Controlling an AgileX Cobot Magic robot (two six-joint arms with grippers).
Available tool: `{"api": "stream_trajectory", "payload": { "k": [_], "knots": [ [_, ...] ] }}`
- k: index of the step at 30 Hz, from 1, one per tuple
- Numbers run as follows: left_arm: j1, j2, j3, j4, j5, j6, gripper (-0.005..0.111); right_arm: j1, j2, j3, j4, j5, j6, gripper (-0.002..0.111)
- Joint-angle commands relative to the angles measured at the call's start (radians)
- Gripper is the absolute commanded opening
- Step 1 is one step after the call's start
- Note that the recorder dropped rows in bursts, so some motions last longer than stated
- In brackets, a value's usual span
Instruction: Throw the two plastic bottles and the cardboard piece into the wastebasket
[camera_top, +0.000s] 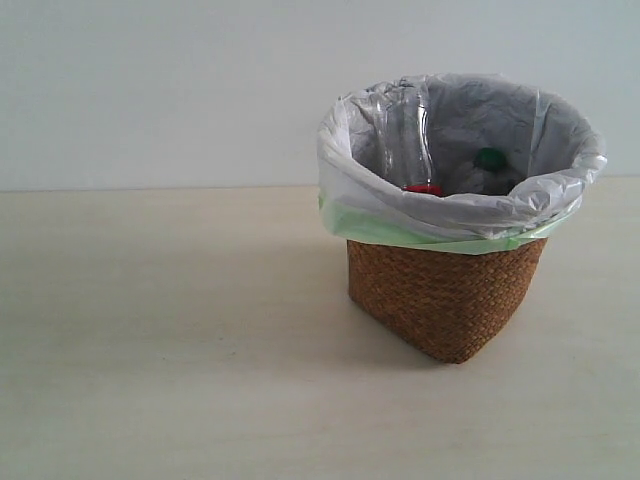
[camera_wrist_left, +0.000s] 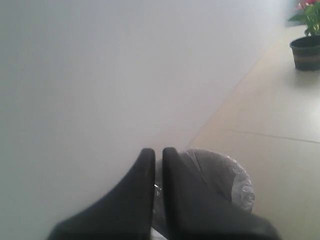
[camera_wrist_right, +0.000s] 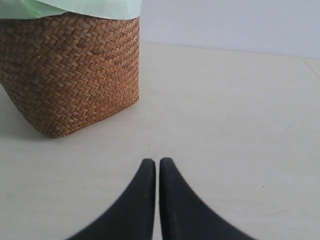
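1. The left gripper has its fingers pressed together with nothing between them. Just beyond and below the fingertips lies the white bag liner of the wastebasket.
2. Both bottles are inside the wastebasket. The slim bottle stands nearly upright against the liner with its long axis close to vertical. Its red label sits at rim level. I cannot tell which end is up.
3. The second bottle shows only its green cap, which points upward. Its body is hidden below the rim, so its tilt is unclear.
4. The cardboard piece is not visible on the table or in the basket. It is probably buried under the bottles.
5. The right gripper also has its fingers pressed together and empty. The wicker wall is ahead of the fingertips and off to one side, well apart.
6. The task looks about done. Any withdrawal should lift the left fingers straight away from the liner so they do not snag it and tip the basket.
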Motion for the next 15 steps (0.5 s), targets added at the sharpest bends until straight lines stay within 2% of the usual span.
{"api": "stream_trajectory", "payload": {
  "k": [1, 15],
  "knots": [
    [-0.004, -0.139, 0.141, -0.003, -0.136, -0.019, 0.004, -0.005, -0.005, -0.001, -0.001, -0.004, 0.0, 0.0],
    [-0.004, -0.617, 0.762, -0.154, -0.565, -0.041, 0.004, -0.005, -0.005, -0.001, -0.001, -0.004, 0.0, 0.0]
  ]
}}
